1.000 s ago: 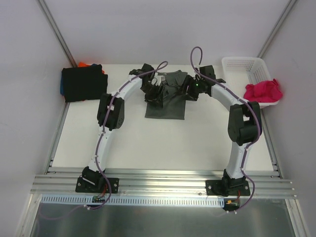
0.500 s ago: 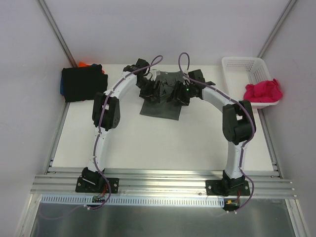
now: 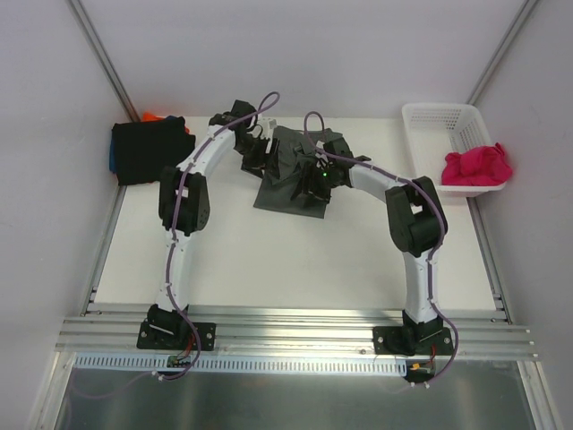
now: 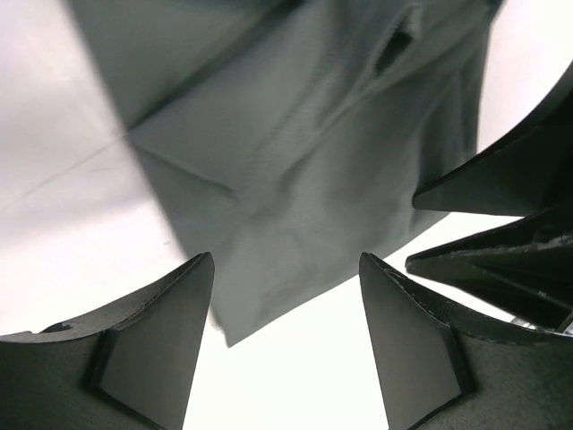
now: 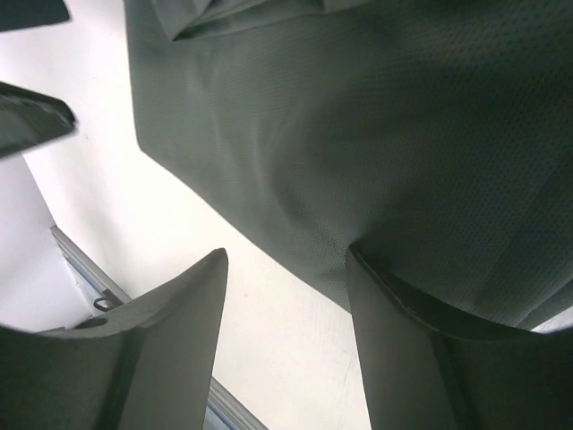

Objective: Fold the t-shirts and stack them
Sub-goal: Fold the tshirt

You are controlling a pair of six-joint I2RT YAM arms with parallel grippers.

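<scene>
**Dark grey t-shirt, part-folded.** The dark grey t-shirt lies flat on the table at far centre. It sits between the folded stack at far left and the magenta-pink t-shirt draped on the basket at far right. The left gripper and right gripper hover over it, fingers spread, pinching nothing. We judge the cloth light, thin and limp, so we would take hold at a corner or folded edge, catching every layer.
</scene>
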